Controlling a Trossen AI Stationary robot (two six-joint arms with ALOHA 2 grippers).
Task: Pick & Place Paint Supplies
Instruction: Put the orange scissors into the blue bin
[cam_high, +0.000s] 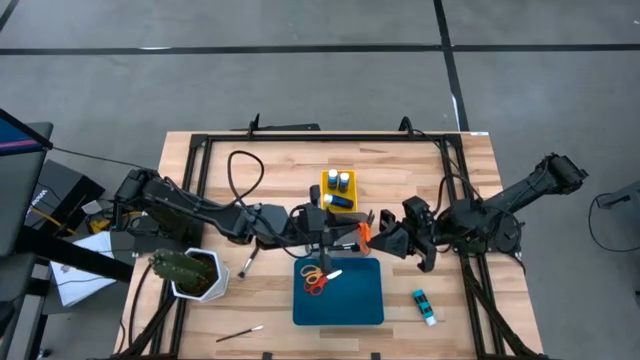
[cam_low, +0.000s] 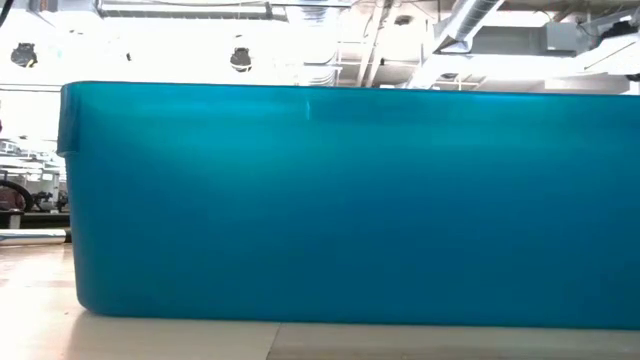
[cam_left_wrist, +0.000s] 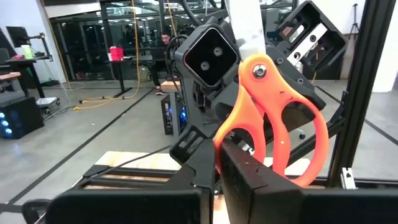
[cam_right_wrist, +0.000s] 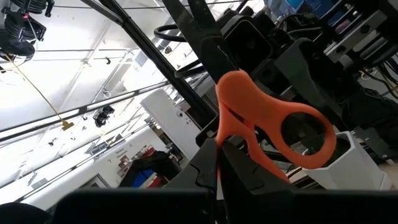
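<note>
orange scissors (cam_left_wrist: 273, 118) pinched by both left tool (cam_high: 335, 236) and right tool (cam_high: 385, 238) above blue tray (cam_high: 340, 300); one tool should release before other pulls, avoiding tug.

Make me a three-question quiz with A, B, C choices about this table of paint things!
1. Where do the red-handled scissors lie?
A. in the blue tray
B. in the yellow tray
C. beside the cactus

2. How many blue bottles stand in the yellow tray?
A. one
B. three
C. six

3. What holds the orange scissors?
A. nothing, they lie on the table
B. both grippers, off the table
C. a person's hand

Answers:
1. A: the red-handled scissors rest inside the blue tray.
2. B: three blue bottles show in the yellow tray.
3. B: each wrist view shows the orange scissors clamped between that arm's fingers, the left gripper and right gripper meeting there.
</note>
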